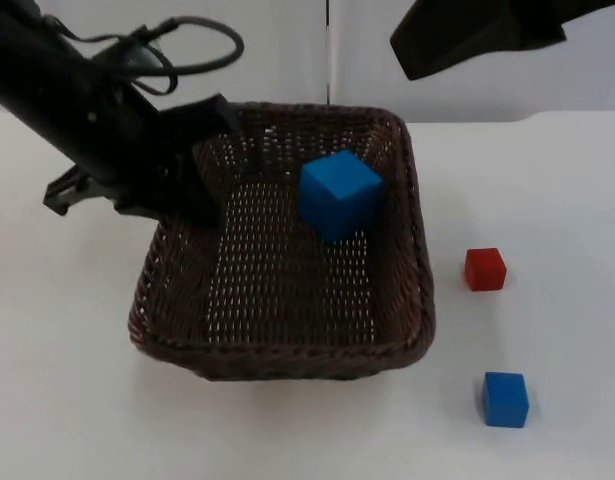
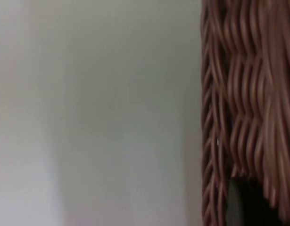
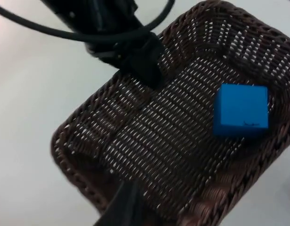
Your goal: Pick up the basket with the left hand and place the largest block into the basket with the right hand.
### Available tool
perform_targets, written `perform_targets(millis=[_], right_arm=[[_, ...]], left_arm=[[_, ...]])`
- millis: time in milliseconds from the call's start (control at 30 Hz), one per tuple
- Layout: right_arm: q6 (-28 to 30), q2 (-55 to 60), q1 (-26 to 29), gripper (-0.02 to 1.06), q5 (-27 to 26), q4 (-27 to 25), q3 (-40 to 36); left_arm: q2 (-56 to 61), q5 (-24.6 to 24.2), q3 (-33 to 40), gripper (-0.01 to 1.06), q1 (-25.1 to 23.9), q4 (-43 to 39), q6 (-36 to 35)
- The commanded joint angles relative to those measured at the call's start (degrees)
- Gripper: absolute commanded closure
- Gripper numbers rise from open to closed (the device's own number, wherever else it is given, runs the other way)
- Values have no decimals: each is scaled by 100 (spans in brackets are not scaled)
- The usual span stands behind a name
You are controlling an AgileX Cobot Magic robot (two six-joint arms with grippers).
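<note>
Black left gripper [image 1: 202,205] sits on the basket [image 1: 287,345] at its left wall, near the back-left corner. You see its fingers closed on the wicker rim there; rt wrist view shows the same gripper [image 3: 147,70] biting down over that wall. In the left wrist view you get the brown weave of the basket [image 2: 248,94] right up against the lens, w/ pale table [image 2: 88,117] beside it.

Right gripper: you can't tell how far its jaws stand apart. A dark part of the rt arm [image 1: 477,35] hangs at the back, over the wall edge, well apart from the basket, holding nothing that you can see.

Count for you: 1 basket, 3 blocks. 2 are blue, 1 is red.

Large blue block [image 1: 339,193] is inside the basket, on the floor toward the back-right, close to the right wall. Rt wrist view shows the block [image 3: 241,110] lying on the weave, tilted a bit, touching neither gripper.

Outward from there: small red block [image 1: 484,269] rests on the white table [image 1: 547,180] to the right of the basket, near but not touching. Small blue block [image 1: 504,399] lies in front of the red one, also on the table, apart from both basket & red block.

Whether the basket base is off the table, you can't tell from these views.
</note>
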State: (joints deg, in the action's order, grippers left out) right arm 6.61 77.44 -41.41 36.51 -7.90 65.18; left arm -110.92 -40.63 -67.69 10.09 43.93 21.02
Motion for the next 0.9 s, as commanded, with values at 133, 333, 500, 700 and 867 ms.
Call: perform_targets(millis=[133, 333, 500, 700, 867], right_arm=[[1, -44, -27, 11, 131, -22, -26], [-41, -44, -27, 11, 143, -22, -26], [-42, -44, -27, 11, 143, -33, -26], [-119, -44, -27, 11, 97, -33, -26], [-119, -44, -27, 11, 93, -44, -26]], left_arm=[[-637, 402, 1, 105, 22, 633, 706], [-966, 401, 1, 105, 22, 930, 1005], [-1080, 302, 1, 105, 22, 941, 1019], [-1080, 236, 1, 105, 22, 957, 1060], [-1080, 186, 1, 105, 22, 893, 1061]])
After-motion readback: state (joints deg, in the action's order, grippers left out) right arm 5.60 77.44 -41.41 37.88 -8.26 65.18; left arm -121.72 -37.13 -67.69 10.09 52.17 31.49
